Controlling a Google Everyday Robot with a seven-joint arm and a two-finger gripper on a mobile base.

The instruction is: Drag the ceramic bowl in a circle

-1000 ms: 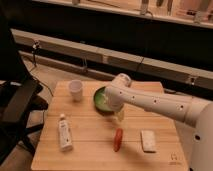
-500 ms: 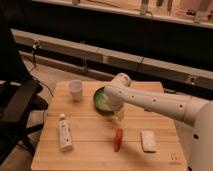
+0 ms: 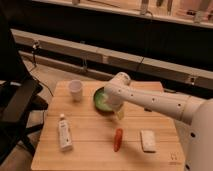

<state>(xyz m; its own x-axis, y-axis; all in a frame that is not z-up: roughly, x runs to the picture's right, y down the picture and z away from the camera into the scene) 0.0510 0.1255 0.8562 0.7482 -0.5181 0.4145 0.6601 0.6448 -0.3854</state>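
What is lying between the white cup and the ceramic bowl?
Camera view: only bare table between white cup and ceramic bowl. The gripper is at the bowl's right edge.

The tool [image 3: 119, 113] sits at the ceramic bowl's [image 3: 101, 99] near rim.

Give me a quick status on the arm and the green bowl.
Gripper down at the near right rim of the ceramic bowl. Bowl upright on the wooden table. White cup left of bowl, red object in front, both apart from it.
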